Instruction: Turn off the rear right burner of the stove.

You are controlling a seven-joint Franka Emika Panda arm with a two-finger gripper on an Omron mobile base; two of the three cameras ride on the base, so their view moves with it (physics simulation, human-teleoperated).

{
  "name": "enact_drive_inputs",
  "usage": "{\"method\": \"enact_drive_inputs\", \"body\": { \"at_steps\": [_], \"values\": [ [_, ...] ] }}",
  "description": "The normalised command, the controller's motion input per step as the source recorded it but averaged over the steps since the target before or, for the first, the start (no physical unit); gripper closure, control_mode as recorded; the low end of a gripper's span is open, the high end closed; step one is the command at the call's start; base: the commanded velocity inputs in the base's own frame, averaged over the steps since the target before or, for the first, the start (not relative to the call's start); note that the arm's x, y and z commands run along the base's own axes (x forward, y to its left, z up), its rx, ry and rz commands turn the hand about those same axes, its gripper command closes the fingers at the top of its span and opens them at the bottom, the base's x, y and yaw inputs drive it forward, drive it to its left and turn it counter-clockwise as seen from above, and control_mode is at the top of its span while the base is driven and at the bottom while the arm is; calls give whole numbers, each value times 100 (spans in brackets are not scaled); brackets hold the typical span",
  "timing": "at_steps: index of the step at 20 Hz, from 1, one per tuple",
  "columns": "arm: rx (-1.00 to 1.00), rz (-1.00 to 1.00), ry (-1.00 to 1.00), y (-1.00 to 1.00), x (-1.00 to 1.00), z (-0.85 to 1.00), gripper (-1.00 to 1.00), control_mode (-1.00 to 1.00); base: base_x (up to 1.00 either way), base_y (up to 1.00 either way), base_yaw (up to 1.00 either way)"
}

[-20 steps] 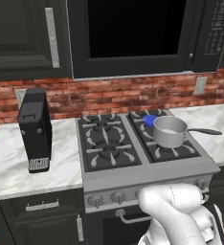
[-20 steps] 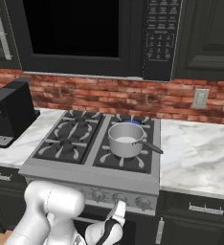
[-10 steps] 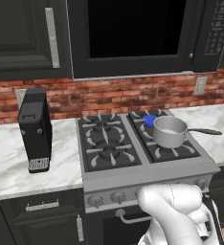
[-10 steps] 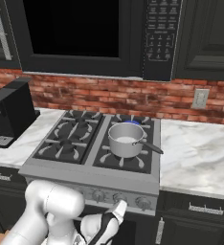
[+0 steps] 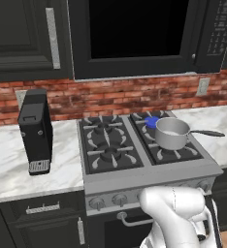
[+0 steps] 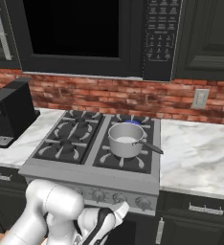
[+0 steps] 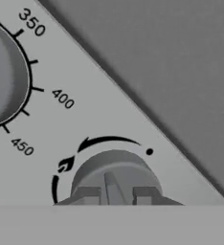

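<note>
The stove [image 5: 149, 175] [image 6: 87, 173] has a black grated top and a row of silver knobs on its front. A blue flame patch marks the rear right burner [image 5: 152, 121] [image 6: 132, 123]. My gripper [image 6: 119, 210] is low in front of the control panel, just under the knob row. In the hand view my gripper [image 7: 116, 196] is open and right up at a small round knob [image 7: 115, 170]. The knob's ridge lies between my fingertips [image 7: 87, 195], which stand apart from it. A larger dial [image 7: 1, 81] marked 350, 400 and 450 is at the upper left.
A steel saucepan [image 5: 171, 134] [image 6: 126, 139] sits on the front right burner, its handle pointing right. A black coffee machine [image 5: 35, 131] [image 6: 11, 112] stands on the marble counter left of the stove. The oven's bar handle [image 5: 132, 223] runs below the knobs.
My hand has swung to the left and tilted over, its fingertips staying by the knob. The pan, the flame and the views are as before.
</note>
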Motion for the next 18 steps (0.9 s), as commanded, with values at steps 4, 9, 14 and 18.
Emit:
{"method": "enact_drive_inputs", "body": {
  "at_steps": [4,9,14,18],
  "values": [
    [32,-13,0,0,17,17,100,-100,0,0,0],
    [33,-11,0,0,7,14,100,-100,0,0,0],
    [33,-10,0,0,7,15,100,-100,0,0,0],
    [32,-10,1,0,23,17,100,-100,0,0,0]
  ]
}}
